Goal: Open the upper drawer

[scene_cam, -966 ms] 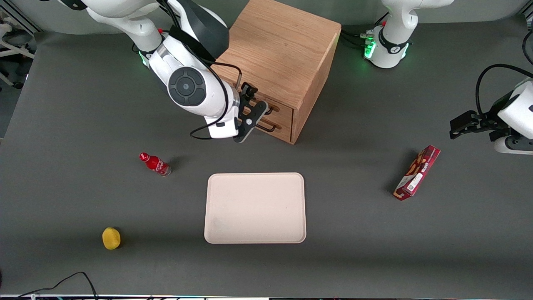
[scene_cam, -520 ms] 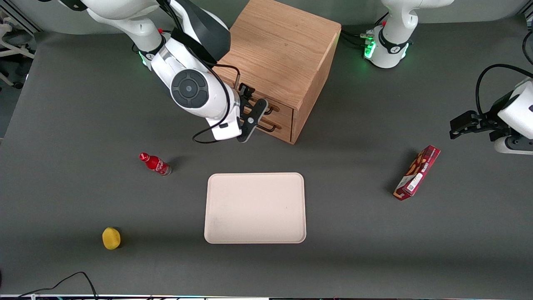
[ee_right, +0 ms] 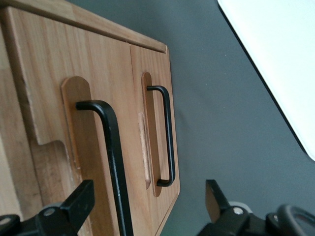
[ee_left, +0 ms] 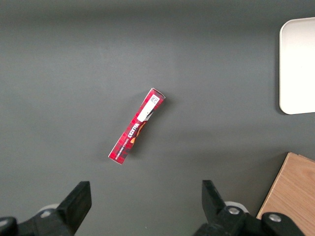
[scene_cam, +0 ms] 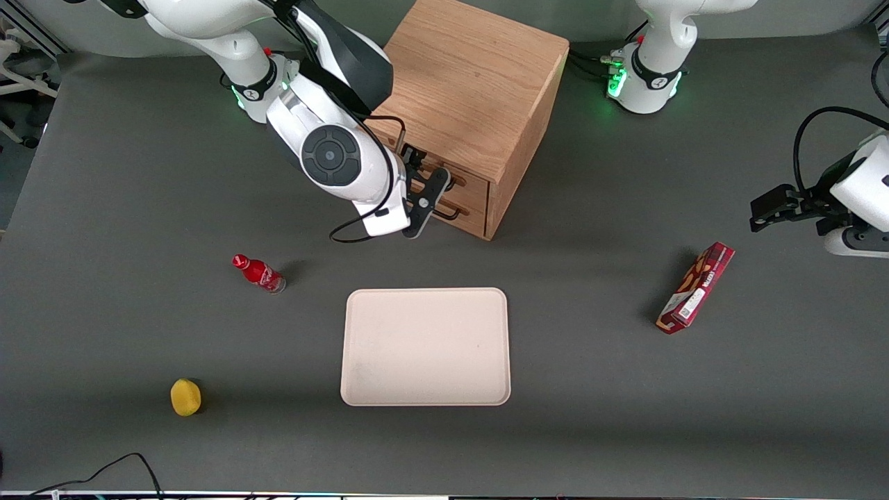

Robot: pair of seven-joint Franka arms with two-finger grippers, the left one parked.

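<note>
Your gripper (scene_cam: 425, 182) hangs before the upper drawer (ee_right: 54, 128), jaws spread wide to straddle its handle (ee_right: 112, 147).

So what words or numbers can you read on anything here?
Red snack box: white lettering along its side, too blurred to read; a small square code on its white label, unreadable.
Red bottle: white script on it, too small to read.
Cabinet, upper drawer, tray and yellow object: no text.
Gripper, in front of the drawers: no text visible.
</note>
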